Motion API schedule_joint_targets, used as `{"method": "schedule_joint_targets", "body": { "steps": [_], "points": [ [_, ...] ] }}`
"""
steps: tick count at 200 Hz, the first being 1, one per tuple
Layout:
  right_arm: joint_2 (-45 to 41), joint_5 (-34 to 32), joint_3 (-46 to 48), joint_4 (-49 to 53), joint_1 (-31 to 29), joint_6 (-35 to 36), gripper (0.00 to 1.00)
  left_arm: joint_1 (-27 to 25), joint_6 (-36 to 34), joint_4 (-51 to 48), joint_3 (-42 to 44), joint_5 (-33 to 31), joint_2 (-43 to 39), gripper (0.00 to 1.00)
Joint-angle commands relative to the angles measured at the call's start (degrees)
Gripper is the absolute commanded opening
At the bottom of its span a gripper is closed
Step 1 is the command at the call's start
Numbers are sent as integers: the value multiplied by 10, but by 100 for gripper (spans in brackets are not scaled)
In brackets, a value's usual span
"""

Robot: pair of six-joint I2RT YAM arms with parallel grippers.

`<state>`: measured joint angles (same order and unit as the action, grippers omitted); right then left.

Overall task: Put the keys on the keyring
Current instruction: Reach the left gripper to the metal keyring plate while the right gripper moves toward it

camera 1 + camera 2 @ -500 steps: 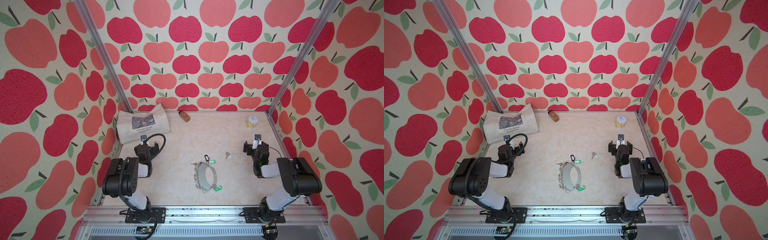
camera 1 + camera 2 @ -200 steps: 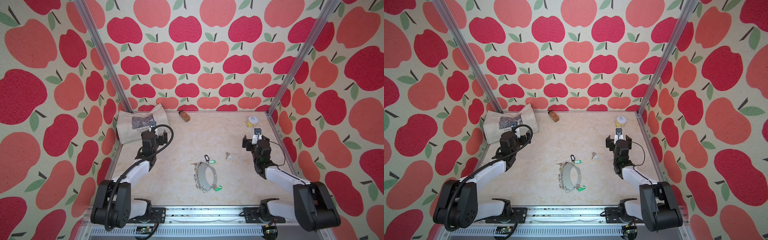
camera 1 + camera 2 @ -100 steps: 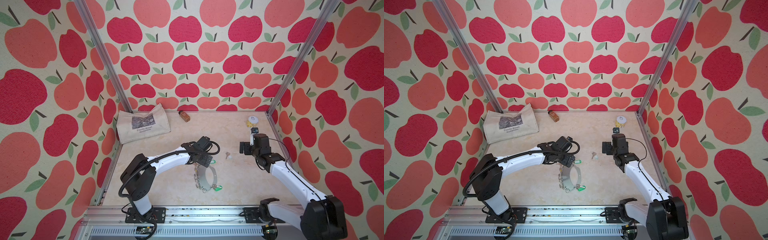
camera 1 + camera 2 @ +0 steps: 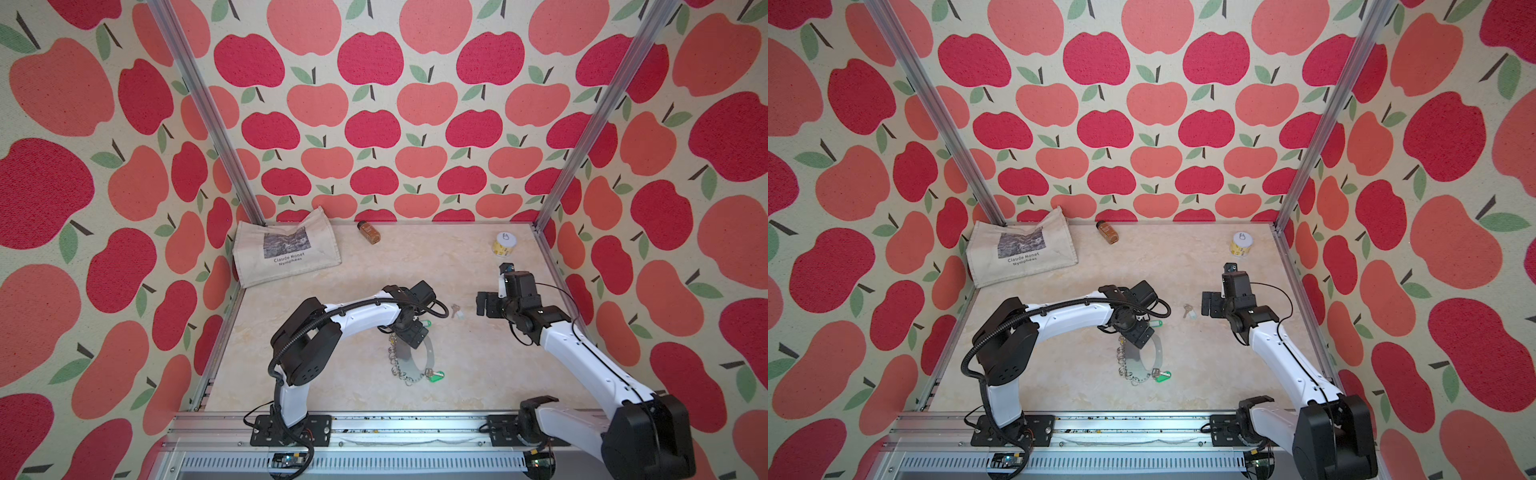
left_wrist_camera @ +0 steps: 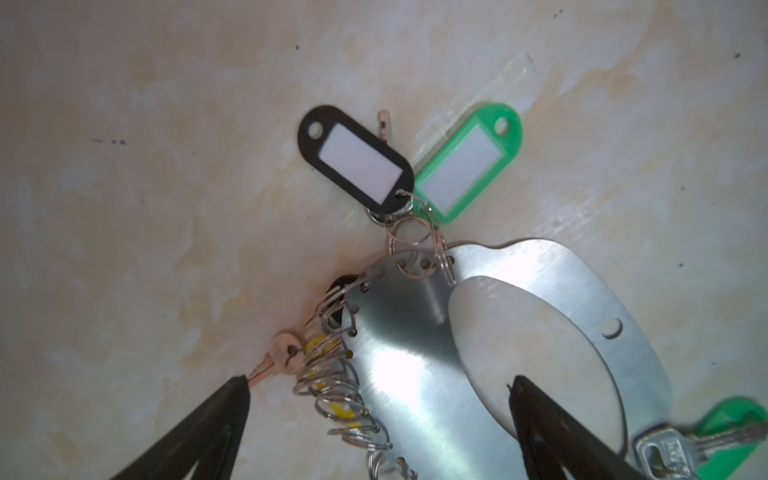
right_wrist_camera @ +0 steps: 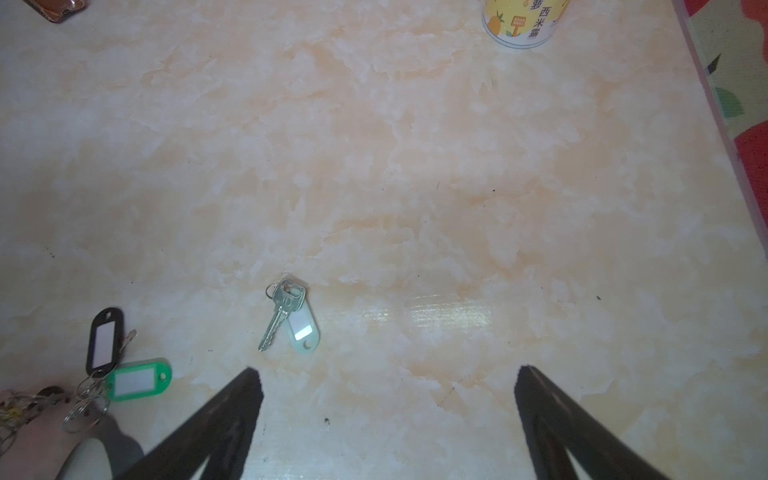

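Top views: keyring (image 4: 405, 363) lies flat on the table (image 4: 498, 374), around the middle, slightly near. Left gripper (image 4: 410, 331) is low over the keyring's far end; its jaws are hidden under the wrist here. Keys (image 4: 456, 311) lie loose on the table, to the right of and a bit farther than that far end. They are apart from the keyring and sit between the two grippers. Right gripper (image 4: 484, 304) is just right of the keys, no contact visible. Tote bag (image 4: 286, 253) far left, brown jar (image 4: 368, 232) on its side far centre, can (image 4: 505, 244) upright far right. Both top views show the same layout.

Left wrist: left gripper (image 5: 379, 379) has its fingers (image 5: 224, 424) spread wide with nothing between them. They straddle the keyring's (image 5: 395, 324) ring-lined edge. One tip is by a brass key (image 5: 282, 357) outside the plate, the other is over the oval hole. Can't tell if either tip touches. Black tag (image 5: 355, 160) and green tag (image 5: 467, 164) hang off rings at the plate's end.

Right wrist: right gripper (image 6: 388, 373) is spread wide and empty above bare table. Keys (image 6: 289, 320) lie ahead of the fingertips, off toward the keyring side and outside the gap. The silver key partly overlaps its pale mint tag.
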<state>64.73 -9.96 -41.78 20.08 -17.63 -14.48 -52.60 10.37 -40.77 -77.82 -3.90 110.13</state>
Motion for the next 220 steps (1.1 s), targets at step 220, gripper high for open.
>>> {"method": "schedule_joint_targets", "body": {
  "steps": [220],
  "points": [
    [74,49,-68,5,-74,-9,99,184,227,-94,168,-79,-95,99]
  ]
}}
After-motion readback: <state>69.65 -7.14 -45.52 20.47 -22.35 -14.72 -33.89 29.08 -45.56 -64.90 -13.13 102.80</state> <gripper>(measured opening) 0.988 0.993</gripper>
